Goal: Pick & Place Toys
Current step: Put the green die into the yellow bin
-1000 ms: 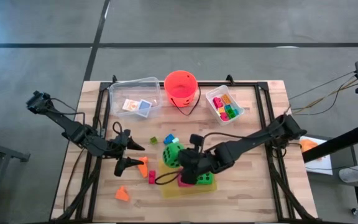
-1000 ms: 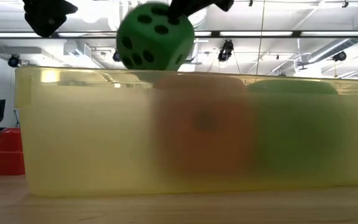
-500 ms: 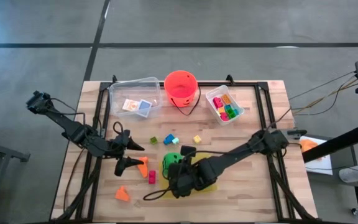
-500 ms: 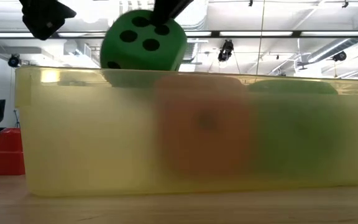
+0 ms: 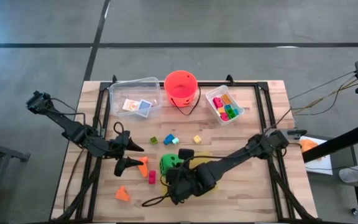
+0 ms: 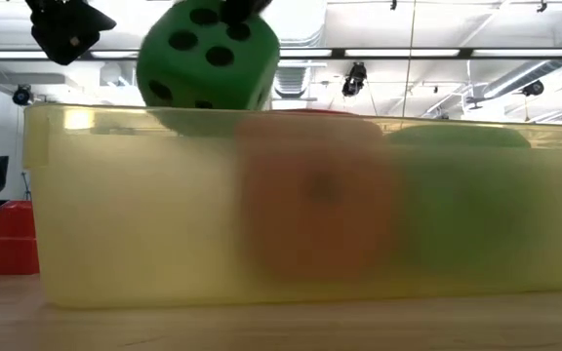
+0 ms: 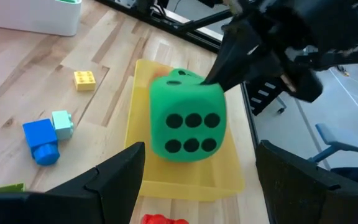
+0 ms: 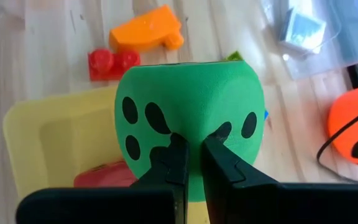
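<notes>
Green die pinched in right hand above yellow tray.

Two green dice, one pink die, two clear bins.

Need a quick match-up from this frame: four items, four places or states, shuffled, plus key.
1. green die
2. orange-red bucket
3. left gripper
4. blue brick

A. open, waiting over the table's left half
B. pinched by the right gripper above the yellow tray
C. lying on the bare wood
D. at the table's far edge

Pairs: 1-B, 2-D, 3-A, 4-C
</notes>
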